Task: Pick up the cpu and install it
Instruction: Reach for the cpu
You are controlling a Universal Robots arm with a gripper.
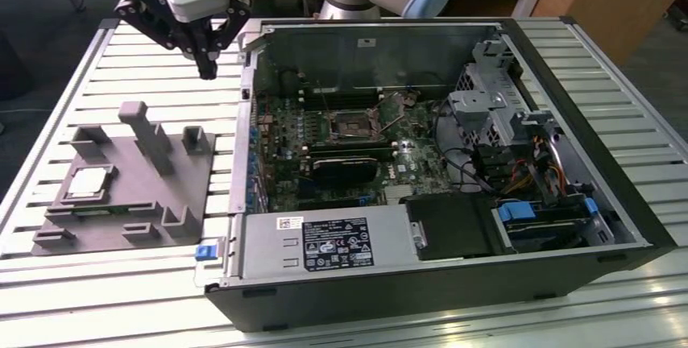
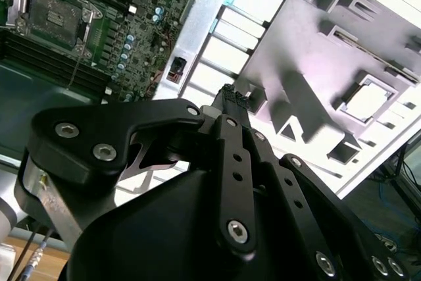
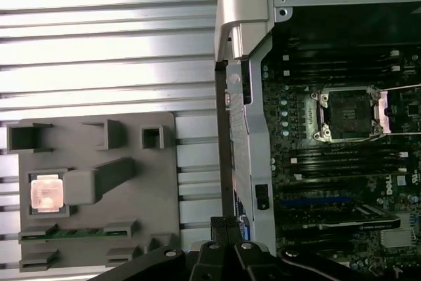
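Observation:
The cpu [image 1: 89, 184] is a pale silvery square lying in a recess of the grey plastic tray [image 1: 129, 203] on the exterior view's left. It also shows in both wrist views, cpu [image 3: 46, 193] and cpu [image 2: 365, 100]. My gripper [image 1: 206, 68] hangs above the slatted table between the tray and the open computer case, well behind the cpu. Its fingers are shut together with nothing in them, gripper [image 3: 225, 225] and gripper [image 2: 230, 93]. The dark metal-framed socket [image 1: 355, 122] sits open on the motherboard, socket [image 3: 345, 113].
The tray carries several upright blocks, the tallest block [image 1: 145, 134] standing between my gripper and the cpu. The case's metal side wall [image 1: 245, 122] rises just beside the gripper. Cables, a drive cage [image 1: 484, 106] and a power supply [image 1: 322, 243] fill the case.

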